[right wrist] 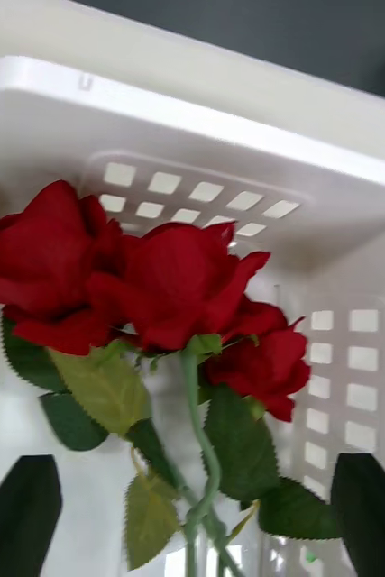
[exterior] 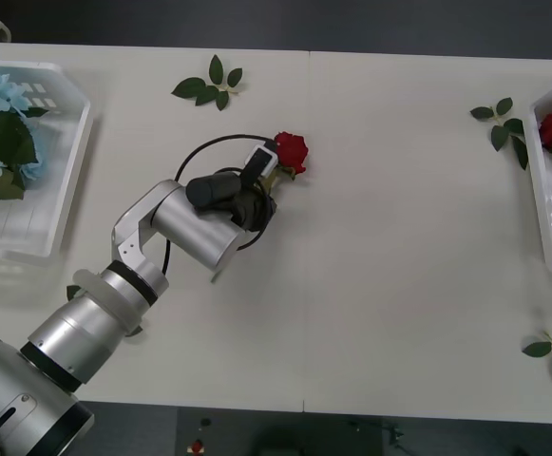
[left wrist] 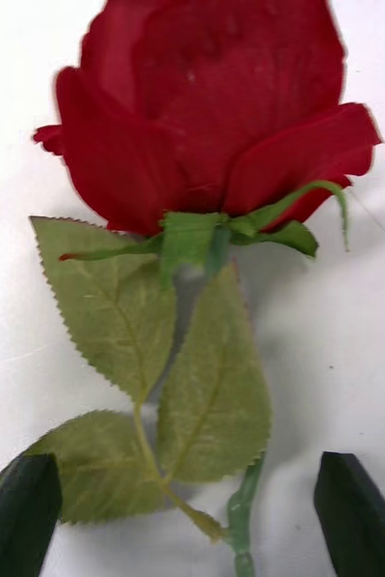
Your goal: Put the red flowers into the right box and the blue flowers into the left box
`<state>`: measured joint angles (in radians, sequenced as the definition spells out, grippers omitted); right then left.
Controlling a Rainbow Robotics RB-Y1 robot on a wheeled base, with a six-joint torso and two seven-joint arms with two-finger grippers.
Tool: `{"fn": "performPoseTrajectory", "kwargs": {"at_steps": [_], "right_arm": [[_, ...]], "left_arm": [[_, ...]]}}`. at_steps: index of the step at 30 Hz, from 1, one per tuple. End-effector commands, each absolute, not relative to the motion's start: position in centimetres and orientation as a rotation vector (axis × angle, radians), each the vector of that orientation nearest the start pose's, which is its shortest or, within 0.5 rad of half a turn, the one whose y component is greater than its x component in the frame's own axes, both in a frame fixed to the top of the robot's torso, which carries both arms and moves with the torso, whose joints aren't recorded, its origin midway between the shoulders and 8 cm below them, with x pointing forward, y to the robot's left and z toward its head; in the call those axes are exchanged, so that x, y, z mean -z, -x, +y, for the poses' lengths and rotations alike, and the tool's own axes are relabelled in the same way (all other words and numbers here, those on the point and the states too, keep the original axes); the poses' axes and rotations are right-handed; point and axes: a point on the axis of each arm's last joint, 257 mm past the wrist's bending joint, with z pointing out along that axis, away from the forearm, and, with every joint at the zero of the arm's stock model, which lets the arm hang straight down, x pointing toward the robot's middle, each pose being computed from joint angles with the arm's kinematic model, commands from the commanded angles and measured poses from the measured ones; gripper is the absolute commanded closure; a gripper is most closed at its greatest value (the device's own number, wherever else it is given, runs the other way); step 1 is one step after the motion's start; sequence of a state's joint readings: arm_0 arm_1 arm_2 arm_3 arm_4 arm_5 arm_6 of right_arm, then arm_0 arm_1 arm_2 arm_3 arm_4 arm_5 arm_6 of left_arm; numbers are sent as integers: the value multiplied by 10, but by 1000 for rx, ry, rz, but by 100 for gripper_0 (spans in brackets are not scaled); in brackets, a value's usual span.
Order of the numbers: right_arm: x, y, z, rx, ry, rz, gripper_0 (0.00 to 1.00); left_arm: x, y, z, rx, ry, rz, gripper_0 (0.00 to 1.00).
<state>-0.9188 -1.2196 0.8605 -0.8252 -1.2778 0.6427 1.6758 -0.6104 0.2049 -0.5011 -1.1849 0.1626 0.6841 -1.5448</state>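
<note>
Red flowers: one rose (left wrist: 212, 108) lies on the table with its stem between the left tool's (left wrist: 190, 514) wide-open fingers.

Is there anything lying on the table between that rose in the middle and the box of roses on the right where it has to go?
A leaf sprig does. The rose lies under the left gripper, whose fingers are open around its stem, and the table is bare from there to the sprig beside the right box. Leaf sprigs lie near the box's corners, the upper one in the direct path.
</note>
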Motion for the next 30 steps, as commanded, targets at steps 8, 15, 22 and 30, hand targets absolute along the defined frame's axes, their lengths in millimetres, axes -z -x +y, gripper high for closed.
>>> {"fn": "performPoseTrajectory", "kwargs": {"at_steps": [8, 15, 22, 30], "right_arm": [[101, -556, -421, -245, 261, 2363, 0], [93, -485, -308, -798, 496, 2205, 0], [116, -410, -214, -930, 936, 1985, 0], [134, -376, -144, -962, 1170, 1789, 0]], "left_arm": [[307, -598, 36, -15, -741, 2074, 100], [318, -596, 43, -5, -718, 2109, 100], [304, -593, 38, 127, -638, 2114, 100], [218, -564, 22, 413, -524, 2039, 100]]}}
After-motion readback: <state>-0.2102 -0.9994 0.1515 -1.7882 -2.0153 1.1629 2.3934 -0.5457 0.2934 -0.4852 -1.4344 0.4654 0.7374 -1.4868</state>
